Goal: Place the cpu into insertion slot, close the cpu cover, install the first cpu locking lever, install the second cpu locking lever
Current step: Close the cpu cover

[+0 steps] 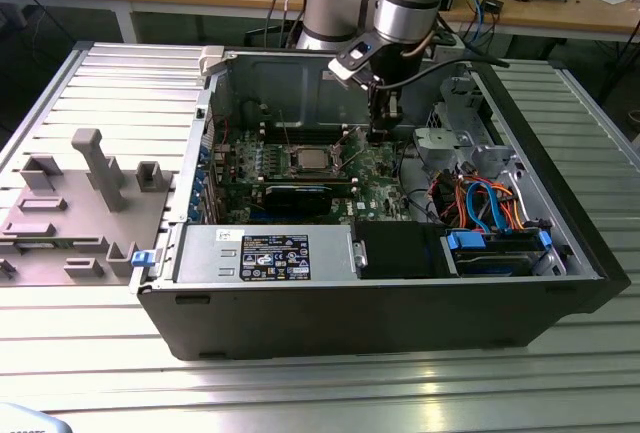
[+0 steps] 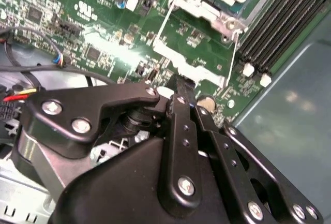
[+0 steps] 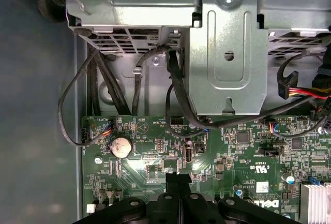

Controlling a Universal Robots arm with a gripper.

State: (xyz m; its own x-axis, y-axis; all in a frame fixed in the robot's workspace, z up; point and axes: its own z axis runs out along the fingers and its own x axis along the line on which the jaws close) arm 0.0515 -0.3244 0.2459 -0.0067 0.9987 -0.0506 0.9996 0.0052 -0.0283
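Hanging low inside the open computer case, which was set on the slatted tabletop, the gripper was seen just above the green motherboard. Its fingers were pressed together, and nothing could be made out between them. The cpu was found lying flat in the insertion slot, silvery top upward, toward the exterior view's left of the fingers, near them but apart. In the second wrist view a silvery frame beside the chip, taken to be the cpu cover, appeared to be swung up away from it. From two corners of the socket the two thin sides of the open cpu cover were seen running lengthwise toward the fingertips, which were poised close to the cover's silvery far edge. Both locking levers were judged to be unlatched.
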